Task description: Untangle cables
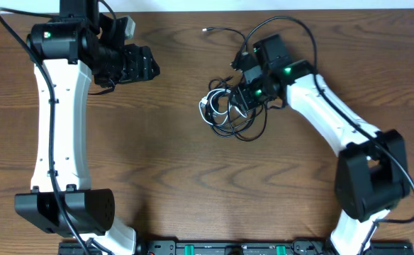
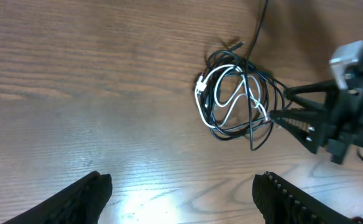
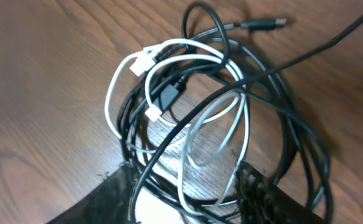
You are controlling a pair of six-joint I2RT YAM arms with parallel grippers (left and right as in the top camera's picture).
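Observation:
The cables (image 1: 223, 112) lie in one tangled bundle at the table's middle: several looped black cords with one white cord (image 3: 115, 87) woven through them. The bundle also shows in the left wrist view (image 2: 234, 98). One black cord (image 1: 225, 31) trails off to the far side, ending in a small plug. My right gripper (image 3: 188, 194) is closing and low at the bundle's right edge, with several black and white strands lying between its fingers; it shows overhead (image 1: 238, 100). My left gripper (image 2: 183, 198) is open and empty, well left of the bundle (image 1: 152, 68).
A thicker black lead (image 1: 292, 25) loops over the right arm near the bundle. A black rail with green connectors (image 1: 214, 248) runs along the front edge. The arm bases stand at the front left (image 1: 65, 209) and front right (image 1: 370, 180).

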